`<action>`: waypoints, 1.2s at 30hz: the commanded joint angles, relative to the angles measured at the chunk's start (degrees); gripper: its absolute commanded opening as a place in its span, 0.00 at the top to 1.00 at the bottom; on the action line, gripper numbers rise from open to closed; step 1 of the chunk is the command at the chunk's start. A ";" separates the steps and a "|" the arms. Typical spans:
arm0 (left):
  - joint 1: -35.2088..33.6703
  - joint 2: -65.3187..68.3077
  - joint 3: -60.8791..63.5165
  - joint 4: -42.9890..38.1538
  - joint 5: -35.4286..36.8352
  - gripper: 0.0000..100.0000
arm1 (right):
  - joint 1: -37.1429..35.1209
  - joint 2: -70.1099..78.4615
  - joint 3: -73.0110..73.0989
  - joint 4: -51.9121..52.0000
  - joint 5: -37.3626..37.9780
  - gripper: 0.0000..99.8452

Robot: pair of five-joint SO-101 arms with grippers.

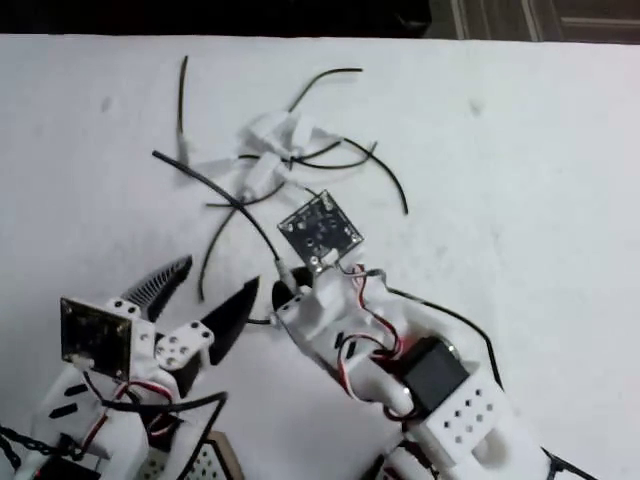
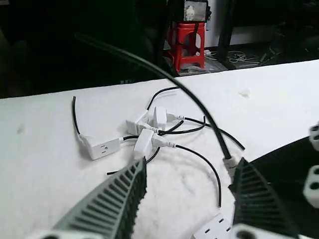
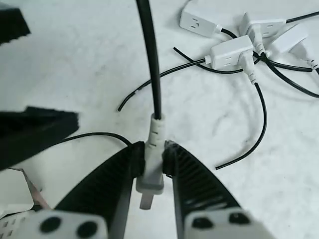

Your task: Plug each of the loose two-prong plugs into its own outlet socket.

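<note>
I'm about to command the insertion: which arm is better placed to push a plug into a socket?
Right, probably: the right gripper is shut on the grey-white two-prong plug with the black cord; the left gripper is open and holds nothing.

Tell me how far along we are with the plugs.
Finished pairs are clear: plugs in the white cluster are mated with sockets. In hand: the right gripper is shut on one plug, prongs bare. The left gripper is open, empty. Remaining: at least one socket shows empty slots.
</note>
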 commanded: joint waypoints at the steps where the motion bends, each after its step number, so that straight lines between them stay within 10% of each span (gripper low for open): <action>1: -3.30 -0.13 2.73 -2.81 -0.44 0.72 | -0.04 -4.18 -2.37 0.48 0.44 0.98; 10: -4.26 -0.04 8.79 -10.73 -0.18 0.72 | -8.13 -8.84 -0.44 0.92 0.35 0.98; 22: 8.48 -0.04 3.52 -2.20 -0.44 0.72 | -7.96 -0.92 2.99 -6.46 0.26 0.98; 36: -19.12 -0.04 3.69 -2.73 -0.44 0.72 | 2.77 0.57 3.16 -0.31 0.35 0.98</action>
